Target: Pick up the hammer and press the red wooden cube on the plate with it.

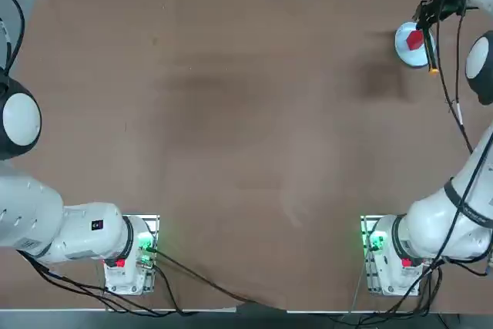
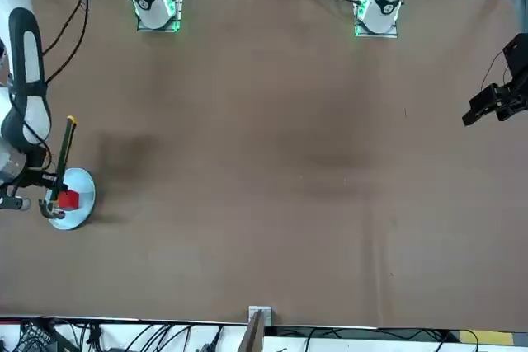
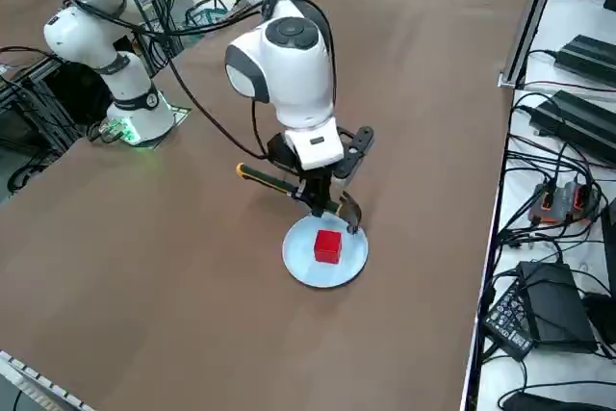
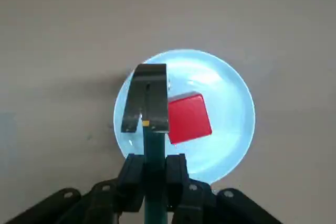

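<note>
Right pincer point(image 4: 155, 174) is clamped on the hammer point(image 4: 149, 124), gripping the handle a short way behind the head. Wrist view: both fingers point(image 4: 131, 179) pinch the shaft tight, head sticks out ahead of them over the plate point(image 4: 231, 129).

Left to right in the side view: right arm's base at the table's far left corner, then the orange tip of the handle poking out left of the wrist, then the pincer point(image 3: 322, 201) with the hammer point(image 3: 279, 183) held roughly level and slanting down toward the head, then the plate point(image 3: 298, 262) just below and in front of the head.

Red wooden cube point(image 3: 327, 246) sits on the plate, roughly central, flat on one face. In the wrist view the hammer head is beside the red wooden cube point(image 4: 189, 118), overlapping one edge of it; cannot tell if they touch. Side view shows the head up near the plate's rim on the arm's side, above the dish rather than on the cube.

Top view: plate point(image 1: 402, 50) is at the table's far right corner, cube point(image 1: 414, 39) on it, hammer point(image 1: 428, 50) lying across the plate's right edge with the orange tip pointing back toward the robot, pincer point(image 1: 425, 21) just beyond the plate. Front view mirrors this: plate point(image 2: 81, 195) and cube point(image 2: 68, 199) at the left edge, hammer point(image 2: 63, 154) running over them.

Table point(image 1: 231, 129) is brown.
</note>
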Motion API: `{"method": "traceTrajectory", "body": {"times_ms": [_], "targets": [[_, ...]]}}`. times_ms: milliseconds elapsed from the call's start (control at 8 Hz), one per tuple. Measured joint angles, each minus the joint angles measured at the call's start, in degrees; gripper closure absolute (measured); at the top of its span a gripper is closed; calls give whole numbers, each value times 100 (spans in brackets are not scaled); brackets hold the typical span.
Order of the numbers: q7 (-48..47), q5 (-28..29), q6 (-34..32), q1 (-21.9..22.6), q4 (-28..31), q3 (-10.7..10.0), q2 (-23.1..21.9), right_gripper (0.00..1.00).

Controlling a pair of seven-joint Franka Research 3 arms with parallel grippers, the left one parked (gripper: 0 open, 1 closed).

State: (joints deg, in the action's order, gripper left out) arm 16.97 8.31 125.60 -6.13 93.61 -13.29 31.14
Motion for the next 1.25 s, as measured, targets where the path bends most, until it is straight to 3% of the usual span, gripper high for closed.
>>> {"method": "traceTrajectory", "body": {"times_ms": [500,1250], "targets": [[159,0,-227,-149,42,0,-113,80],[268,0,-20,-189,415,3,-51,80]]}}
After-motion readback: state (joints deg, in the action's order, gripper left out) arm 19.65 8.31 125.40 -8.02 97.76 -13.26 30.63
